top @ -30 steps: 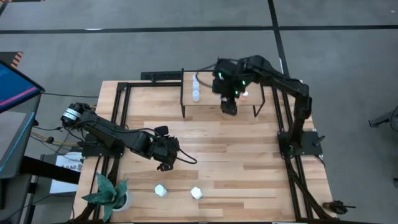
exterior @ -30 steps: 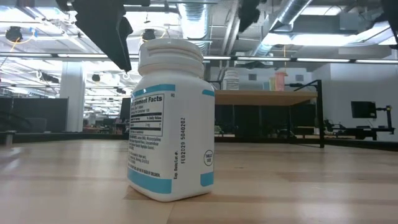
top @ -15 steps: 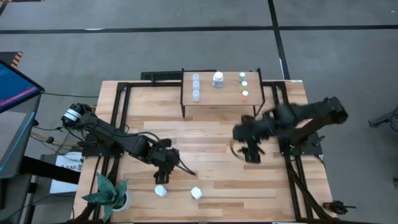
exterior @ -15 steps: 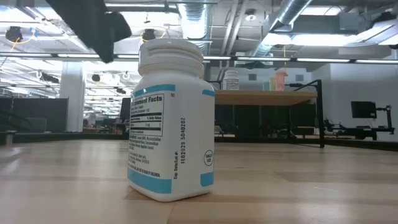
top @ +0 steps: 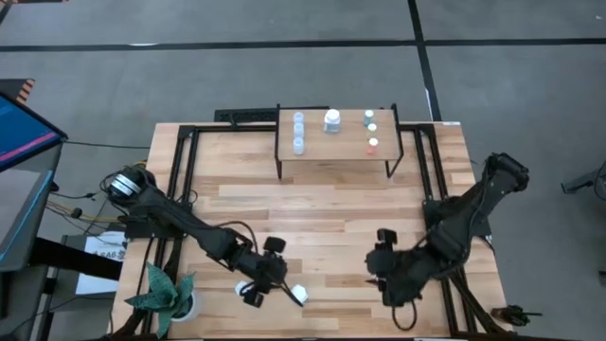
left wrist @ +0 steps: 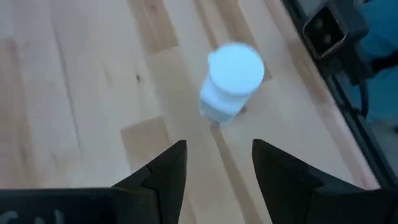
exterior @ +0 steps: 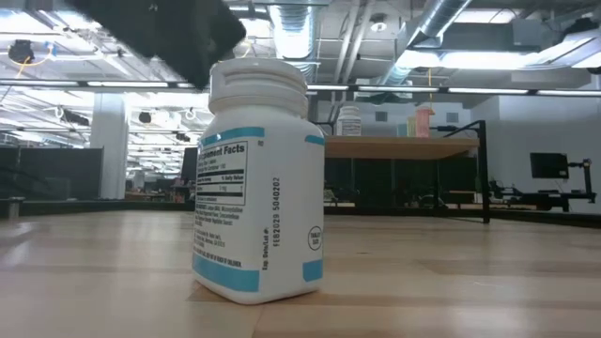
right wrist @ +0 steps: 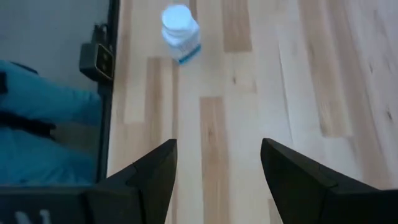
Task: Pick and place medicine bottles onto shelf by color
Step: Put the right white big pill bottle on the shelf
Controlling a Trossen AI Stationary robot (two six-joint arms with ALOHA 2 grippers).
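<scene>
Both arms are dropping toward the table's near edge vs. a sec ago: the right one, which was up at the shelf [top: 333, 156], is now folding low at the near right, and the left is reaching further fwd to the near bottles. Left tool [top: 262, 289] is hovering w/ fingers part-spread and empty, lined up on a white bottle [left wrist: 231, 81] just ahead of it in the wrist view, prob. so it can straddle it for the next pick. Right tool [top: 386, 275] is hanging wide apart, empty, facing another white bottle [right wrist: 181, 32] well ahead near the table edge. On the shelf, pale-blue caps [top: 298, 132] are sitting in a column at one end, one white bottle [top: 332, 120] mid, coloured caps [top: 370, 131] at the other end, i.e. grouped by colour. Two white bottles are waiting on the table; one [top: 300, 295] is beside the left tool.
</scene>
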